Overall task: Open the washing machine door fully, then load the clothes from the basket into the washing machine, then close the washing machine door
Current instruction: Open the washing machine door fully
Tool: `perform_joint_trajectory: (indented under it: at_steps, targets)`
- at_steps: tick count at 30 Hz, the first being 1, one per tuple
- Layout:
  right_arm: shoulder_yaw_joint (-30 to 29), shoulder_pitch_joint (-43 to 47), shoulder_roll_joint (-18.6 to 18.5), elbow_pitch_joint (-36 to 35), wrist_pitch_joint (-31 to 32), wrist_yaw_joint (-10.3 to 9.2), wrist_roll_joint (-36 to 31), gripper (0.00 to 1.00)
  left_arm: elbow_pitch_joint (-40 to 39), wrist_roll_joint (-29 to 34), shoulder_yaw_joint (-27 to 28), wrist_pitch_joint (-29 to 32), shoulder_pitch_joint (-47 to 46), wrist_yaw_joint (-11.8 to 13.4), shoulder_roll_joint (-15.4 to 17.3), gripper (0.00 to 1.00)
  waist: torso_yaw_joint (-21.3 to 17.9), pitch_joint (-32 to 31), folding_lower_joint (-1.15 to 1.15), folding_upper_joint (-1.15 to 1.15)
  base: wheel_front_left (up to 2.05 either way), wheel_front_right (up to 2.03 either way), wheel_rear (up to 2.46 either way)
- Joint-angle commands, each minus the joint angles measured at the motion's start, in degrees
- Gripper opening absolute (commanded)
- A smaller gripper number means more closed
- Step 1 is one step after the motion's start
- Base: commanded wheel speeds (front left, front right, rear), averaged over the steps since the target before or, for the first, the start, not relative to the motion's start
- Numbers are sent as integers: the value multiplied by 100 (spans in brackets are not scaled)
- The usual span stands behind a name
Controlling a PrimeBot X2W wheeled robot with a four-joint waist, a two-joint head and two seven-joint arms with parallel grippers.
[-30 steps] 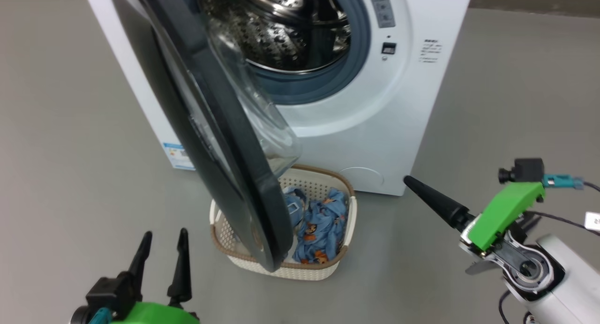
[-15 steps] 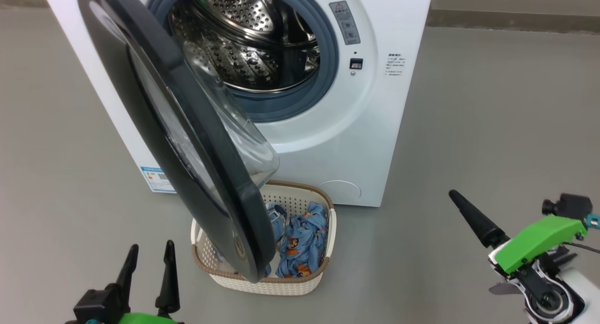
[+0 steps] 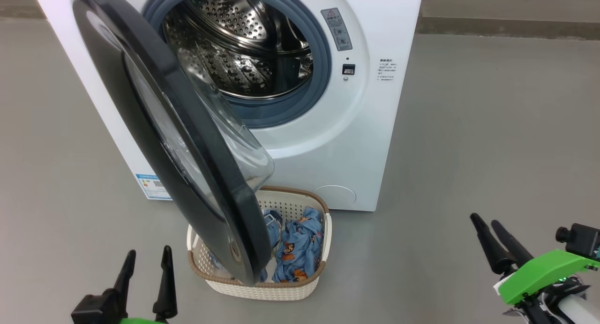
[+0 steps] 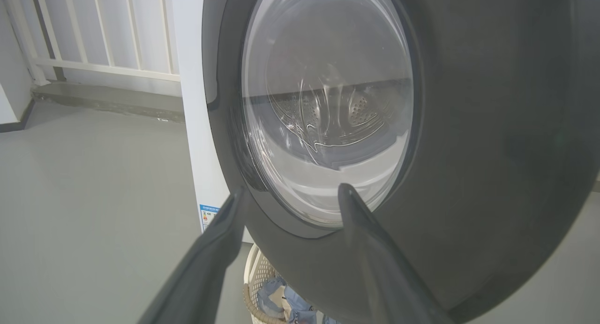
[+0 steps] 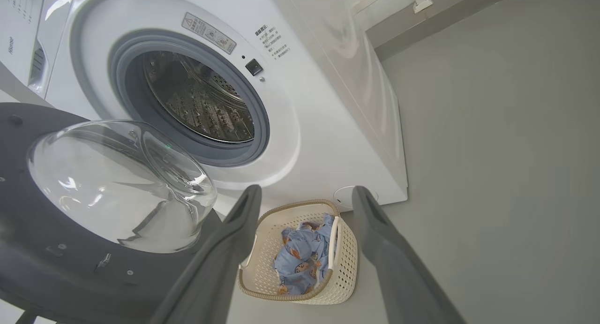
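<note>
Wide open and empty, the left pincer (image 3: pixel 148 252) and right pincer (image 3: pixel 484 219) hang before the big white front-loading washing machine (image 3: pixel 375 127). Its round black-rimmed glass door (image 3: pixel 178 141) stands only partway open, overhanging the cream perforated basket (image 3: pixel 262 291) at the machine's foot. Blue printed clothes (image 3: pixel 300 249) all inside it; steel drum (image 3: pixel 234 47) bare. Loading and closing to come.

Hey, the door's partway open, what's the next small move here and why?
Probably nudge the washing machine door wider with the left gripper. The door stands only partly open, its lower edge hanging over the basket and hiding part of the clothes; that gripper is open, facing its outer side.
</note>
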Motion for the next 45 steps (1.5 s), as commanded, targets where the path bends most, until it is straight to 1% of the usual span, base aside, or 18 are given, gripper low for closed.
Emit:
perform_joint_trajectory:
  at_steps: [1,2,3,6,9,13,17,22,28,45]
  targets:
    - [-160,66,-125,-26,-83,34,-323,100,-118,63,190,-37,-63,-8,83,100,-8,-1,0,0,0,0,0]
    - [-341,98,-76,-2,-85,34,-516,100,-120,64,194,-37,-60,-8,83,100,-14,0,0,0,0,0,0]
    - [-341,98,-76,-2,-85,34,-516,100,-120,64,194,-37,-60,-8,83,100,-14,0,0,0,0,0,0]
    - [-871,272,115,-40,-87,34,-1046,100,-119,70,193,-37,-57,-8,83,100,-24,6,0,0,0,0,0]
    - [-1278,447,277,-145,-88,34,-1594,100,-119,73,197,-37,-58,-8,83,100,-37,9,0,0,0,0,0]
    - [-1654,646,432,-307,-89,34,-2418,100,-120,73,194,-37,-55,-8,83,100,-43,4,0,0,0,0,0]
    - [-1932,834,612,-429,-89,34,-2910,100,-118,79,180,-37,-67,-8,83,100,-25,-3,0,0,0,0,0]
    - [-2095,954,719,-560,-89,34,-3194,100,-163,86,179,-37,-69,-8,83,100,-14,-5,0,0,0,0,0]
    - [-2179,1023,745,-661,-89,34,-3507,100,-186,115,186,-37,-66,-8,83,100,-20,-4,0,0,0,0,0]
    - [-2278,1168,834,-753,-89,34,-3929,100,-161,67,196,-37,-81,-9,83,100,-31,69,0,0,0,0,0]
